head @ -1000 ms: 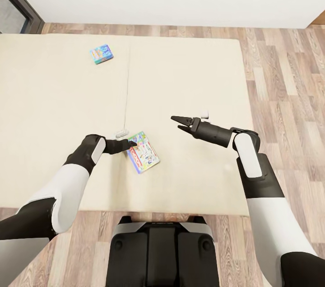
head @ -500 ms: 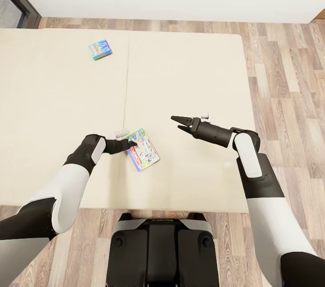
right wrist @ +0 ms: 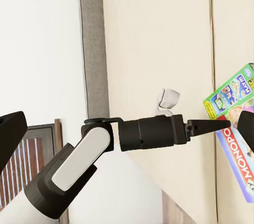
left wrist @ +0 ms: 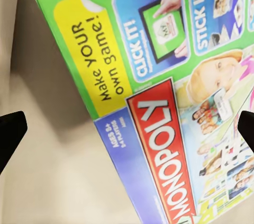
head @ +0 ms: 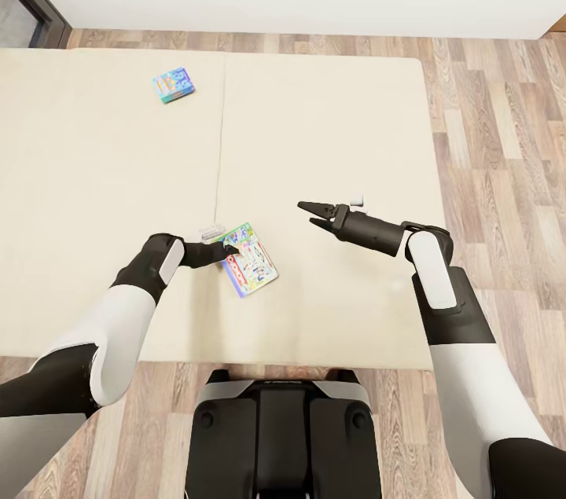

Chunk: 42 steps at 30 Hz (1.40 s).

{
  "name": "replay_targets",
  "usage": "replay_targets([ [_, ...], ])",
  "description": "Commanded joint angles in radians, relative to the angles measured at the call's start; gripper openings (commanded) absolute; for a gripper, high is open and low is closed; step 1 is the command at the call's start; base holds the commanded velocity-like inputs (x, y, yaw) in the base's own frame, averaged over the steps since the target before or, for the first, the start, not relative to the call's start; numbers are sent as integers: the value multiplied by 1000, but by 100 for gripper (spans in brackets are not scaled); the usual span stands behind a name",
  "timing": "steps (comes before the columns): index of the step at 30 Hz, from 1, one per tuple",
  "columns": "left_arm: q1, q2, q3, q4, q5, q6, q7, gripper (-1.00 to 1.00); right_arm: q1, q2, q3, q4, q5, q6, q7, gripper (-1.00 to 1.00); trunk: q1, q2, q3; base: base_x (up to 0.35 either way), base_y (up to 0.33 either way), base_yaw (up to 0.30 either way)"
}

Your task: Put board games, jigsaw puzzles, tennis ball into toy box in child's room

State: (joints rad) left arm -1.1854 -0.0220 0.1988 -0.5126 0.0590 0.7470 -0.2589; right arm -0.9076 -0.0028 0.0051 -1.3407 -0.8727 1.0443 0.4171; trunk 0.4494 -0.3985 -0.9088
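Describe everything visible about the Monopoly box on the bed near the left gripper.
The Monopoly box is a flat printed rectangle with a green edge, a yellow "Make YOUR own game!" panel, a red MONOPOLY banner and a busy white cover. It lies flat and skewed on the beige bed, just right of the mattress seam. The left gripper sits open at its near-left edge, fingertips straddling it in the wrist view.

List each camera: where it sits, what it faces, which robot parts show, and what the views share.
Head: on the head, looking down at the bed; both arms and base show.
Left wrist: near the left gripper, facing the Monopoly box; fingertips show.
Right wrist: near the right gripper, facing across the bed at the left arm.
Shared: all show the Monopoly box.
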Motion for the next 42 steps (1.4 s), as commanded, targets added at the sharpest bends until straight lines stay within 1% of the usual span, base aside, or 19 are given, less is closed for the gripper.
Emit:
replay_targets([
  [1,0,-1,6,-1,5,8,1,100,-1,0,0,0,9,2,9,100,1,-2,-1,0,0,0],
  [9,0,-1,6,-1,5,8,1,100,-1,0,1,0,9,2,9,100,1,-2,-1,0,-15,0],
  [19,0,-1,6,-1,6,7,1,100,0,0,1,0,9,1,10,100,1,-2,-1,0,-179,0],
  [32,0,-2,6,-1,5,6,1,100,1,0,3,1,10,0,10,100,1,-2,-1,0,-29,0],
  [42,0,-3,4,-1,5,1,1,100,1,0,3,2,15,0,11,100,1,-2,-1,0,-126,0],
])
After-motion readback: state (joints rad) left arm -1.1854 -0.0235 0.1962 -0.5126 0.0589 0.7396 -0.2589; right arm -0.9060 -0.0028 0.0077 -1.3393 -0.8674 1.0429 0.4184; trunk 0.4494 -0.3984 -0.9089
